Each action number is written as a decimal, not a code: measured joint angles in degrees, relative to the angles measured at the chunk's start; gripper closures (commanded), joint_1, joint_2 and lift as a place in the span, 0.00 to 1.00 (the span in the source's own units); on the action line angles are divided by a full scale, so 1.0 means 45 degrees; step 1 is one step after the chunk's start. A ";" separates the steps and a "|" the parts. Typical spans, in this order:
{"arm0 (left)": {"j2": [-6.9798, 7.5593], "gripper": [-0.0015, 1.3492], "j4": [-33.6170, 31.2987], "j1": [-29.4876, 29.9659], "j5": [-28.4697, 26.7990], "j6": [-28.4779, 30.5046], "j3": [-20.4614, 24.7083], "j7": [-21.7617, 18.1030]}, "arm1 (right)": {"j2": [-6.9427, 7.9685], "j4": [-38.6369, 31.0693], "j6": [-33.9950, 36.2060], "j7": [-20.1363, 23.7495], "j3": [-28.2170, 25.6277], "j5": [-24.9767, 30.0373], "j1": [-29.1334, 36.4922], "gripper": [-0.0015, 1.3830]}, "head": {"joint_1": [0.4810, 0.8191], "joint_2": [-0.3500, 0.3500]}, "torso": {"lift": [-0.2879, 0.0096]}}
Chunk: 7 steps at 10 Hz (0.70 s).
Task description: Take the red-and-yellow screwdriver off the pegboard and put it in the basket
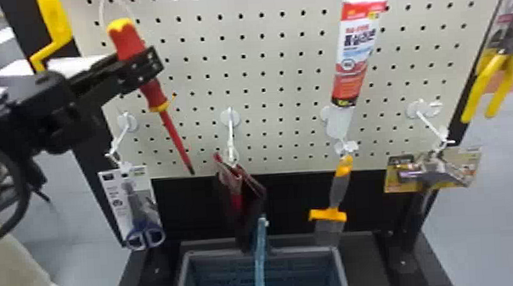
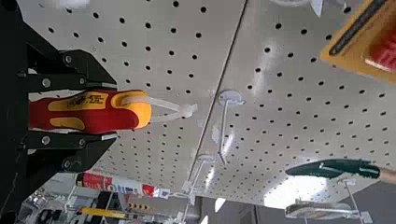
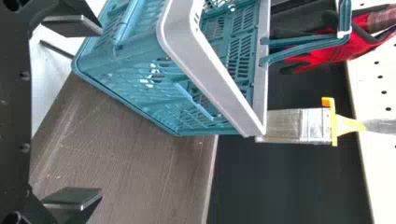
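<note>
Left to right, head view: red-and-yellow screwdriver (image 1: 154,93), chunky contoured handle, slim red shaft, dark tip; scissors (image 1: 144,234) on flat card, round blue loops; pegboard (image 1: 264,76), pale, rows of holes; basket (image 1: 215,253), smooth grey rim, with latticed teal wall in right wrist view; gloves (image 1: 237,197), soft, dark and red; printed tube (image 1: 354,47); flat tool with yellow collar (image 1: 328,214); hammer (image 1: 426,185); pliers (image 1: 496,70), yellow grips.

Screwdriver tip sits just above pegboard's lower edge, between scissors and gloves; a stretch of holes separates screwdriver and tube. Basket opening is lower, right of tip. Cable-tie loop shows apart from nearest hook (image 2: 224,126).

Left pincer (image 1: 141,69) comes in from the left side, closed around the handle, screwdriver tilted, tip down-right. Right pincer (image 3: 99,112) is beside basket, fingers wide apart, holding nothing.
</note>
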 measured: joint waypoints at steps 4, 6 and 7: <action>-0.1239 0.75 -0.0001 0.1768 -0.0288 -0.0361 0.0858 -0.0001 | 0.0016 0.0030 0.0000 0.0000 0.0006 0.0020 -0.0016 0.07 | 0.20 0.50 | 0.63; -0.1663 0.75 -0.0001 0.2373 -0.0403 -0.0492 0.1040 -0.0001 | 0.0029 0.0051 0.0000 0.0000 0.0006 0.0021 -0.0026 0.07 | 0.20 0.50 | 0.63; -0.1856 0.75 0.0003 0.2709 -0.0495 -0.0554 0.1072 -0.0001 | 0.0031 0.0065 0.0000 0.0000 0.0006 0.0032 -0.0027 0.07 | 0.20 0.50 | 0.63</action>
